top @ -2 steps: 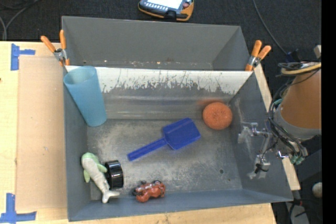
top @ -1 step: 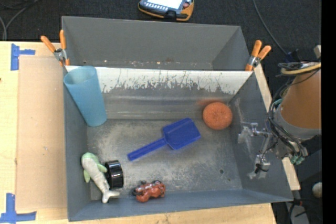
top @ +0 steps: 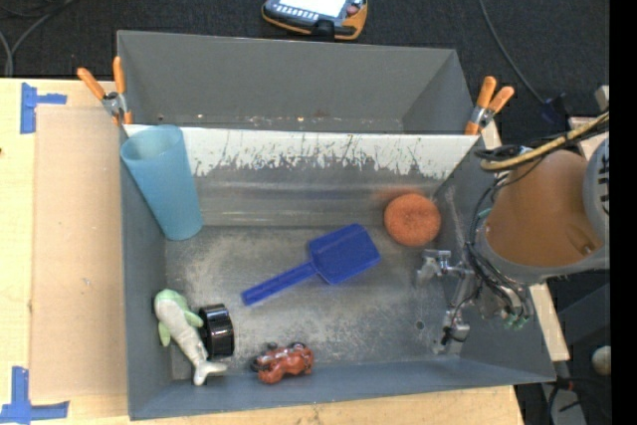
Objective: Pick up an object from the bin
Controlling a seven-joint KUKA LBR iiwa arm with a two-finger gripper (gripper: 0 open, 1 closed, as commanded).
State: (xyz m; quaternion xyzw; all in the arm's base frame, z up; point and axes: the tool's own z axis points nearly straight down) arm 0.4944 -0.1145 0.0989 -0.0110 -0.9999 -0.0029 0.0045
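Where the arm reaches in by the bin's (top: 299,95) right wall, the claw (top: 445,302) hangs spread wide with nothing between its fingers, over bare floor just nearer me than the orange ball (top: 411,219). Left of the ball lies a blue scoop (top: 318,269). Far left of the ball leans a blue cup (top: 162,182), with a red toy (top: 284,362), black ring (top: 217,330) and white figure (top: 182,323) well apart from it.

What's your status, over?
Claw open, empty, by grey metal bin right wall. Round orange fuzzy ball nearest, untouched. Blue plastic scoop further left.
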